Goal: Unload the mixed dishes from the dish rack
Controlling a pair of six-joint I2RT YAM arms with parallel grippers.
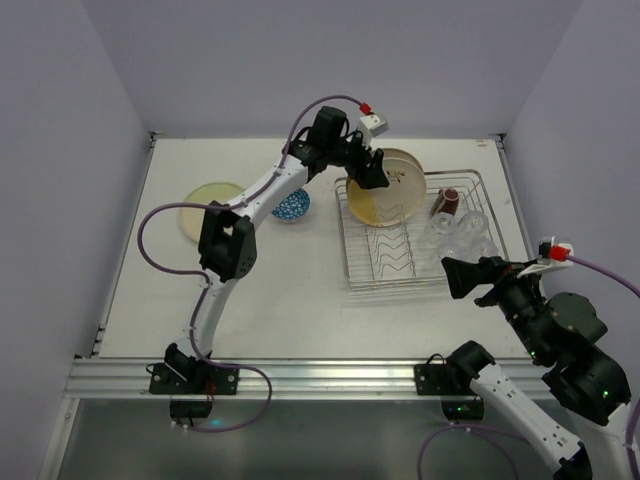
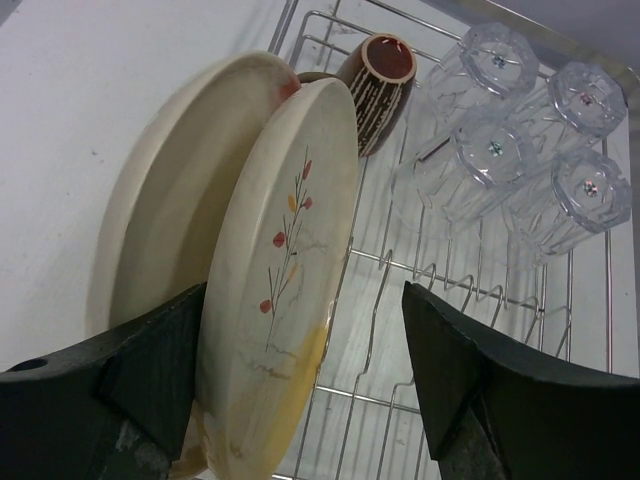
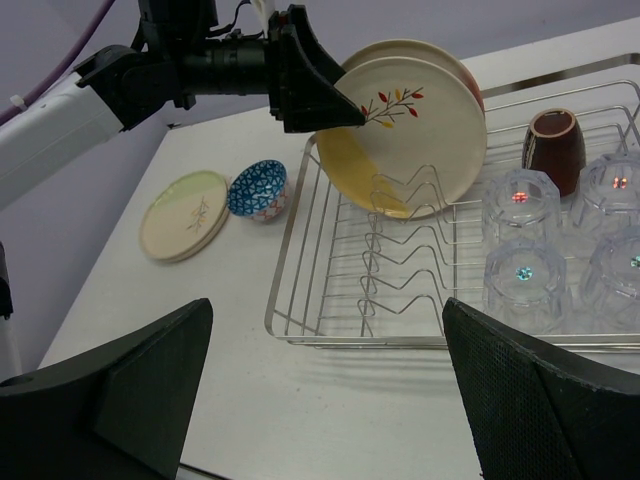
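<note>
The silver wire dish rack (image 1: 345,240) holds two upright cream plates (image 1: 390,188), a dark brown mug (image 1: 446,203) and several clear tumblers (image 1: 463,235). My left gripper (image 1: 375,175) is open at the plates' upper left edge. In the left wrist view its jaws (image 2: 305,370) straddle the front sprig plate (image 2: 285,290), with the left finger beside the back plate (image 2: 170,200); the right finger stands clear of it. My right gripper (image 1: 462,278) is open and empty by the rack's near right corner. A blue-patterned bowl (image 1: 291,206) and a cream-green plate (image 1: 208,208) lie on the table at left.
The right wrist view shows the rack's near rim (image 3: 285,250), empty zigzag dividers (image 3: 400,270), the mug (image 3: 555,145) and the tumblers (image 3: 560,240) at right. The left arm (image 1: 235,235) reaches across the table's left half. Walls close in the table on three sides.
</note>
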